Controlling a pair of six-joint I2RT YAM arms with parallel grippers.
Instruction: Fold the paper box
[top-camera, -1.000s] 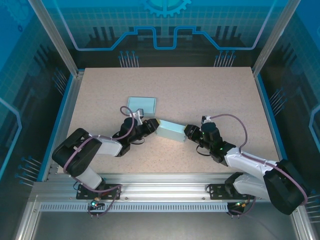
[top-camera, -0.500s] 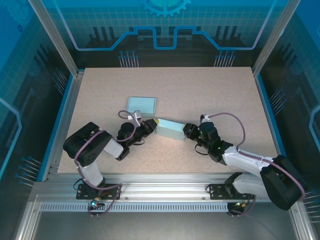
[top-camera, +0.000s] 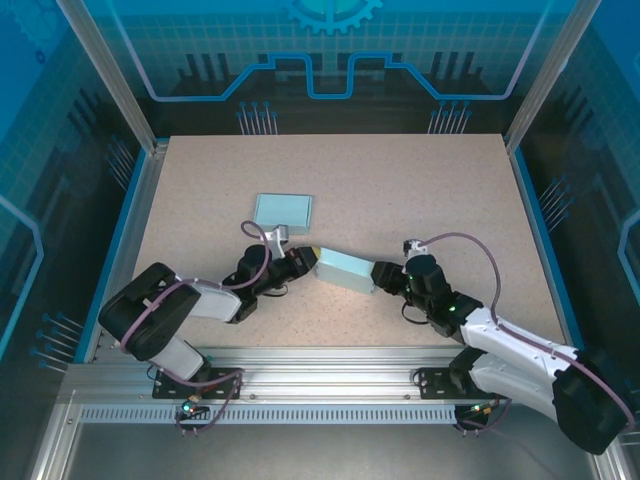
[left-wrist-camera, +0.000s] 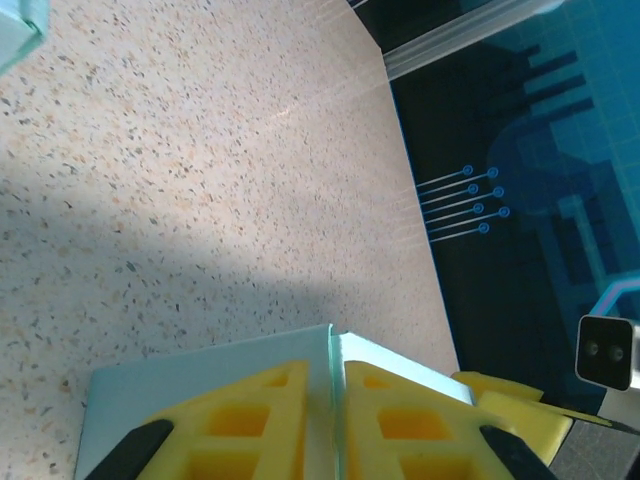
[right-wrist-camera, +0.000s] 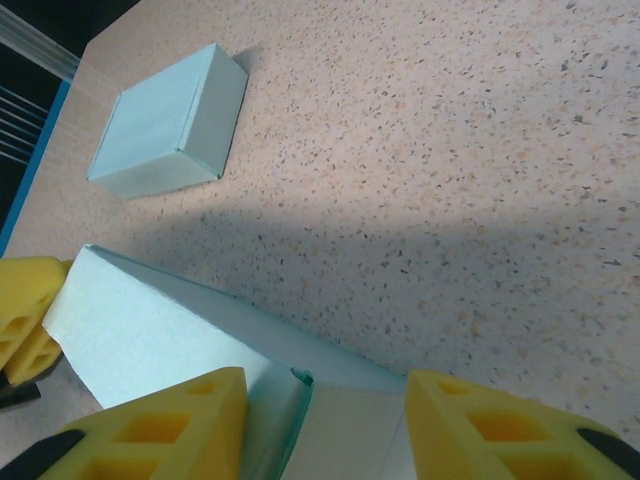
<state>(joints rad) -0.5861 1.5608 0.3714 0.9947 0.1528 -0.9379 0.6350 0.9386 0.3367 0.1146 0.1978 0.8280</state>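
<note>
The paper box (top-camera: 345, 270), pale teal and partly folded, is held tilted above the table between my two grippers. My left gripper (top-camera: 310, 258) is at its left end. In the left wrist view its yellow fingers (left-wrist-camera: 270, 415) are pinched shut on a thin upright edge of the box (left-wrist-camera: 335, 350). My right gripper (top-camera: 380, 276) is at the box's right end. In the right wrist view this gripper (right-wrist-camera: 320, 405) stands open, with the box's end flap (right-wrist-camera: 350, 430) lying loose between its fingers.
A second, closed teal box (top-camera: 283, 210) sits flat on the speckled table (top-camera: 400, 190) just behind the left gripper; it is also in the right wrist view (right-wrist-camera: 170, 125). Blue rails and clear walls fence the table.
The right gripper's jaws have spread and let go of the box's right end, and that arm has drawn back a little. The left gripper has tightened on its edge; the box shifted slightly nearer.
</note>
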